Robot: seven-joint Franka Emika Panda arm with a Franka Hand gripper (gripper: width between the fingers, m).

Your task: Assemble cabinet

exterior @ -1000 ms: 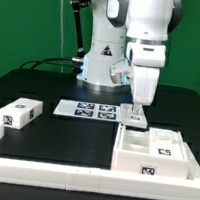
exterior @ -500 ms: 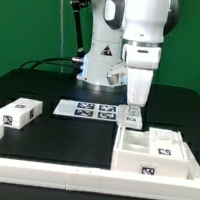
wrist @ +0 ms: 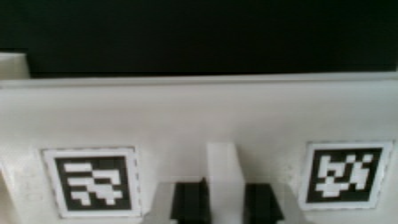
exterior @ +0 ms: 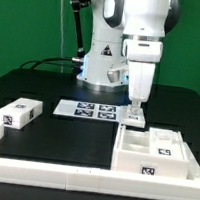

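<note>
White plastic is making up every loose part on the black bench (exterior: 43,137). The open box (exterior: 151,166), the cabinet's body, is sitting at the exterior view's right, close against the front rail (exterior: 50,170). The rail is probably keeping it from sliding while pieces are being fitted. A small panel (exterior: 135,120) is being held just beyond the box, beside the right end of the marker board (exterior: 87,111). A loose block (exterior: 18,114) is waiting well apart at the exterior view's left.

The arm (exterior: 146,33) is pointing straight down over the panel, with the fingers (exterior: 136,109) gripping it. Coming from above is likely the only way to take so flat a piece by its raised part. In the wrist view two dark fingers (wrist: 185,203) are standing either side of a narrow ridge (wrist: 222,170) running between two tags (wrist: 89,182), on what seems to be that same panel.

They are pressing on the ridge, not only flanking it. Their tips are running off the edge of the wrist view, and that view is blurred. The near wall of the box is hiding part of its inside.
</note>
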